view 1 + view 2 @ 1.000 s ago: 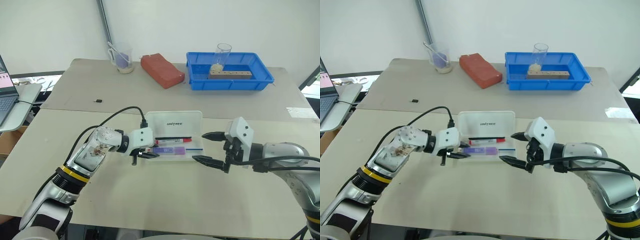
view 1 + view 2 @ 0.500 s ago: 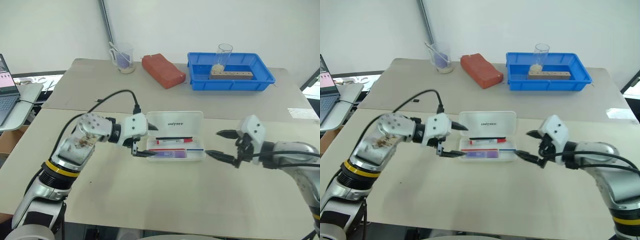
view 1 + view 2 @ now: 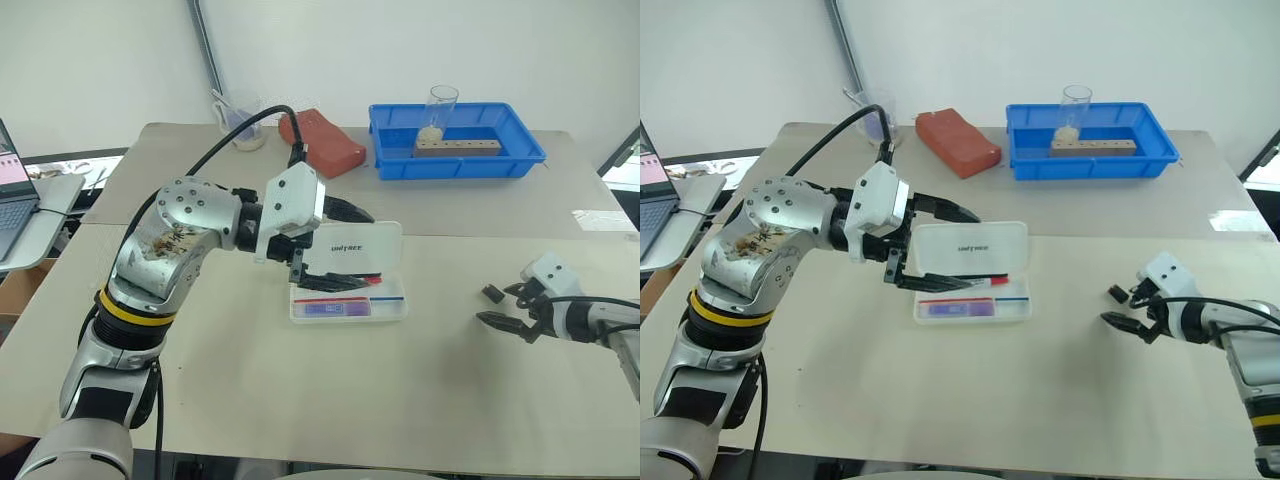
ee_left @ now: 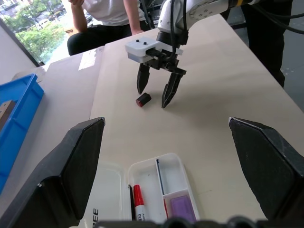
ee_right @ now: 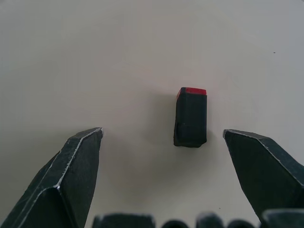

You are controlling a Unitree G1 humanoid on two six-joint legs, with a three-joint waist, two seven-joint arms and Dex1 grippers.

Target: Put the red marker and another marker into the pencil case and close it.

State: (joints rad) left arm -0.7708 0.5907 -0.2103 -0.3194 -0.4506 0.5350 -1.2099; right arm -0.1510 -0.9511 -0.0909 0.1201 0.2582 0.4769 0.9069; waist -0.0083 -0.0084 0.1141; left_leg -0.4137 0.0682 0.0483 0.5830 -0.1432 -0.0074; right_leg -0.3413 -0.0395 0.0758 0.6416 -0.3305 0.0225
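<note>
The left gripper had its two black fingers spread wide apart with nothing between them; it hung above the table, over the left part of the pencil case, with one finger reaching across the raised lid and the other above the tray. The right gripper also had its fingers apart and empty, low over the table at the right, well apart from the case. Between and just ahead of its fingers lay a small black block with a red end, resting on the tabletop and touching neither finger. The pencil case stood open near the middle of the table, its lid tilted up at the far side and showing small black lettering. Inside the tray lay the red marker, along the side nearest the lid, and the purple highlighter in the compartment on the near side; a thin blue and red line ran between them. At the far end of the table stood a blue tray holding a clear glass and a wooden block, with a red brick-like block and a clear cup to its left. A laptop sat on a side table at the left edge. A seated person showed in the left wrist view beyond the table.
</note>
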